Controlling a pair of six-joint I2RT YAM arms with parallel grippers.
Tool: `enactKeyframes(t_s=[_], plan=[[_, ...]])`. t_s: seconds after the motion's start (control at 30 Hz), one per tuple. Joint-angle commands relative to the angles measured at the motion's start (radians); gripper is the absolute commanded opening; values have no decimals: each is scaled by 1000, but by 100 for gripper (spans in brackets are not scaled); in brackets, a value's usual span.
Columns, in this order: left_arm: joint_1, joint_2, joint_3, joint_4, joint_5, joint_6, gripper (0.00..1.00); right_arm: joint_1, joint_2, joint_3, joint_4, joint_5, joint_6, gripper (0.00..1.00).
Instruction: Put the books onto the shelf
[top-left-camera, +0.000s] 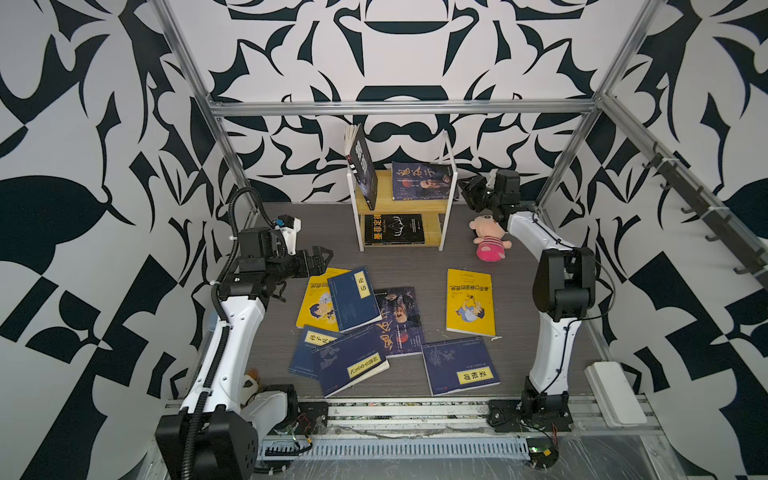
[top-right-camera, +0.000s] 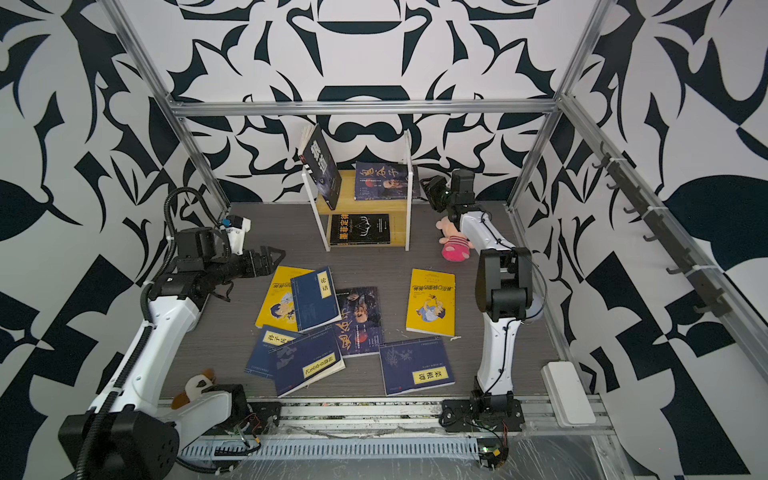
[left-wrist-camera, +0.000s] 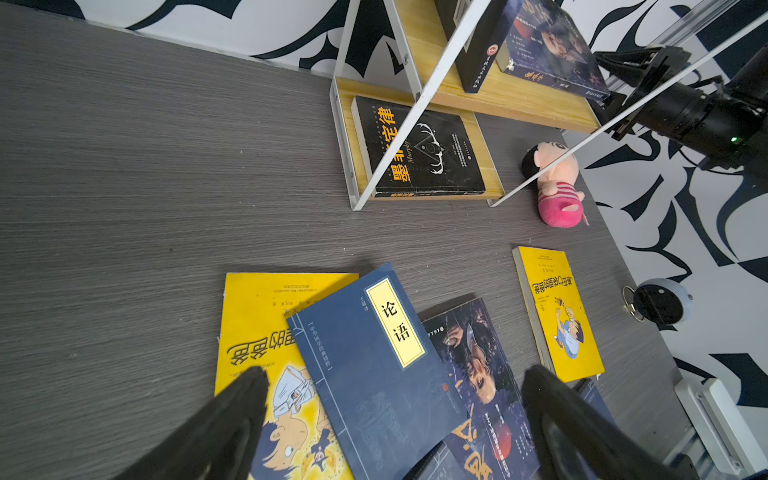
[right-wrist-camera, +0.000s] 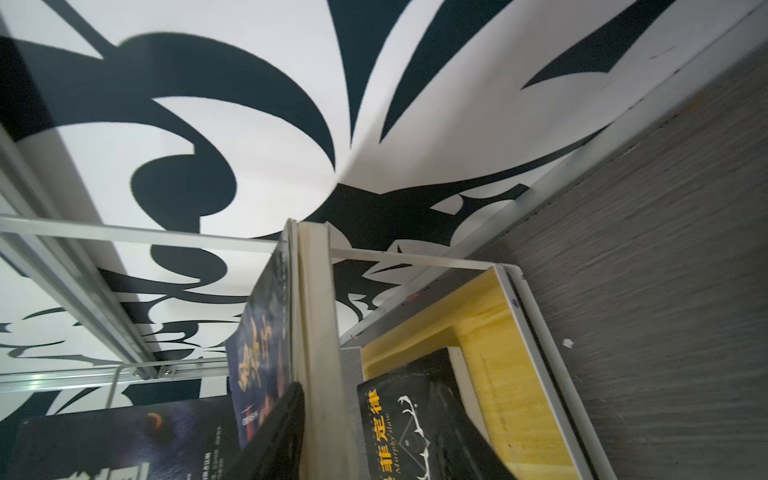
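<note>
The shelf (top-left-camera: 445, 226) stands at the back. A black book (top-left-camera: 365, 174) leans on its upper board and another (top-left-camera: 395, 229) lies flat on the lower one. A dark book with gold calligraphy (top-left-camera: 422, 182) leans on the upper board. Its page edge (right-wrist-camera: 318, 316) stands between my right gripper's (right-wrist-camera: 374, 411) jaws, which are open; one finger (right-wrist-camera: 278, 432) rests on the cover. Several books lie on the table: a navy one (top-left-camera: 353, 299) over a yellow one (top-left-camera: 313, 305), a dark one (top-left-camera: 401, 322), a second yellow one (top-left-camera: 471, 301), more navy ones (top-left-camera: 459, 365). My left gripper (top-left-camera: 323, 257) hovers open over the pile (left-wrist-camera: 374, 374).
A pink plush doll (top-left-camera: 489, 243) lies right of the shelf, under my right arm. A small plush (top-right-camera: 195, 384) sits by the left arm's base. A white box (top-left-camera: 615, 392) rests at the front right. Aluminium posts (top-left-camera: 232, 158) frame the table.
</note>
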Motion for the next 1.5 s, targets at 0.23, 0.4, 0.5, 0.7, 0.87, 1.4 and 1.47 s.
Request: enactKeyframes(t_s=[0.23,0.4,0.5,0.7,0.87,1.4,1.47], plan=[[6,-13,-15,-1,17,-3,99,8,12,78,146,-67,108,52],[7,-8,-14,-1,21,-6,100,8,8,68,149,-67,112,52],[6,-5,-12,1,22,-5,99,13,19,64,148,-90,119,52],[7,-5,-12,-1,23,-8,99,14,9,13,137,-82,99,52],[6,-7,-12,1,24,-7,100,16,14,-16,172,-92,131,46],[7,-14,-10,-1,29,-10,99,-22,-86,-156,366,-52,196,0],[6,-15,-8,-1,38,-16,99,-35,-124,-190,389,-40,199,0]])
